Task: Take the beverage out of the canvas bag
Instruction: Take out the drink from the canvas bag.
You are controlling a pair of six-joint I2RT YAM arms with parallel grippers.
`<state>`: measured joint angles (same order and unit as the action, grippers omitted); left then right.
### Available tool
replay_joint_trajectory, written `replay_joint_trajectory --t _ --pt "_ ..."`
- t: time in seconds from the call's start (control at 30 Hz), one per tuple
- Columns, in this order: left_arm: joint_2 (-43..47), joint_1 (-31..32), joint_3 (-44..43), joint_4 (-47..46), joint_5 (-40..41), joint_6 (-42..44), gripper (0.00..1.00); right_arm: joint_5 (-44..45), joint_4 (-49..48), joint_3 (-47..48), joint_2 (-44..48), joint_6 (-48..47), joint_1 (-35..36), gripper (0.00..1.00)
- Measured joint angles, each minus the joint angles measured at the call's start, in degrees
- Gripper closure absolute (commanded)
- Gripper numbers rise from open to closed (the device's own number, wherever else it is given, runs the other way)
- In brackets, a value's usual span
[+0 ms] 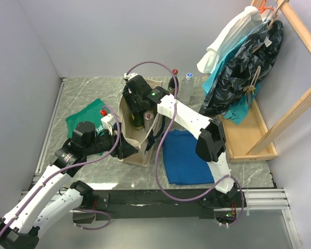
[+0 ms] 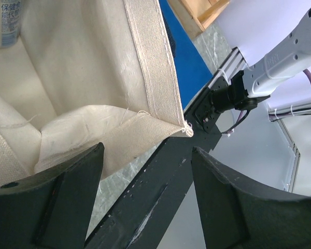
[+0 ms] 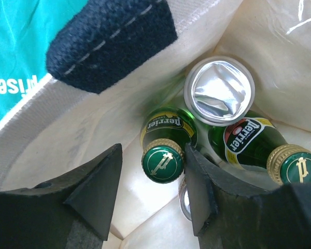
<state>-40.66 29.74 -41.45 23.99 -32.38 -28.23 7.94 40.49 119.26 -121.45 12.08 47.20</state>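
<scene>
The word "perrier" stands on the neck label of the left green glass bottle (image 3: pixel 168 126) and of the right green glass bottle (image 3: pixel 246 137). White letters "rise" stand upside down on the teal-green cloth (image 3: pixel 20 36). The white and blue can (image 2: pixel 4 23) carries East Asian characters, which I cannot read surely.

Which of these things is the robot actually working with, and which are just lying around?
Part of the job:
canvas bag
green bottles inside it
silver can inside it

Just lying about:
green cloth
blue cloth
hanging clothes
wooden tray
</scene>
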Motion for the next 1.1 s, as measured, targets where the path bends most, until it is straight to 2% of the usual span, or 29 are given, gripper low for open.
replay_joint_trajectory --t 0.23,0.37,0.67,0.8,1.1 --pt "0.1 0.1 0.0 0.3 0.3 0.0 0.26 0.2 0.8 0.7 -0.5 0.0 0.0 0.48" --pt "0.1 0.1 0.0 0.3 0.3 0.0 0.26 0.4 1.1 0.7 -0.7 -0.1 -0.1 0.56" --pt "0.1 0.1 0.0 0.3 0.3 0.0 0.25 0.3 1.1 0.8 -0.8 -0.2 -0.2 0.82" --pt "0.1 0.1 0.0 0.3 0.3 0.0 0.25 0.2 1.1 0.8 -0.8 -0.2 -0.2 1.0" --pt "0.1 0.1 0.0 0.3 0.3 0.0 0.26 0.1 0.6 0.7 -0.7 -0.2 -0.2 1.0"
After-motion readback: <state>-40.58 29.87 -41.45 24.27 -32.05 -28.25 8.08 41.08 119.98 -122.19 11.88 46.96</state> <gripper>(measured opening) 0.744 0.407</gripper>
